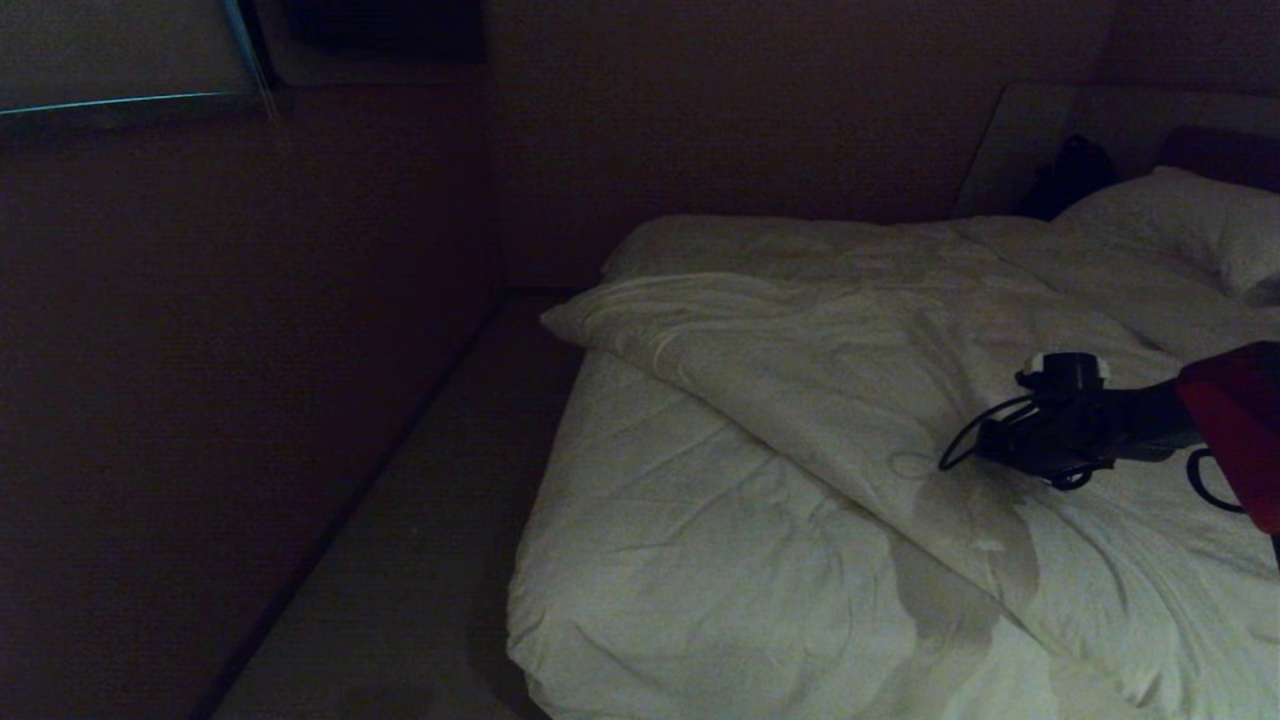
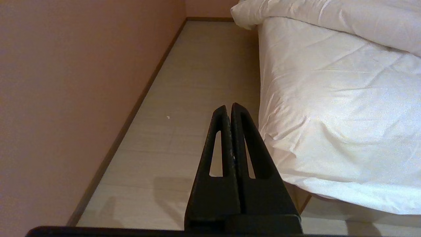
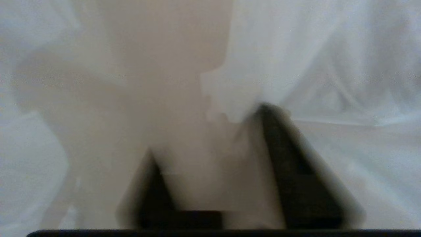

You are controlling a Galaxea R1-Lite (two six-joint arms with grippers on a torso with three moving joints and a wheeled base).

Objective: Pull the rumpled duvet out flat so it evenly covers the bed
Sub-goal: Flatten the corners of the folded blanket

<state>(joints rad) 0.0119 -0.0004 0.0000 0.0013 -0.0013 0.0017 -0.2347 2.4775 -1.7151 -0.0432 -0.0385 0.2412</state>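
Duvet [image 1: 880, 380] lies folded back diagonally across bed [image 2: 329, 115], sheet exposed at near corner; nothing flattened yet. R gripper [image 1: 985, 440] down on fold mid-bed, fingers blurred, grip can't tell. L gripper [image 2: 230, 110] pinched closed, empty, parked beside bed.

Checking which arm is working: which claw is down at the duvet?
The right claw, low over the creased duvet; the left claw is shut beside the bed, above the floor.

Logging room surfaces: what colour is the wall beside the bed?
Plain salmon pink wall, clearest in the left wrist view.
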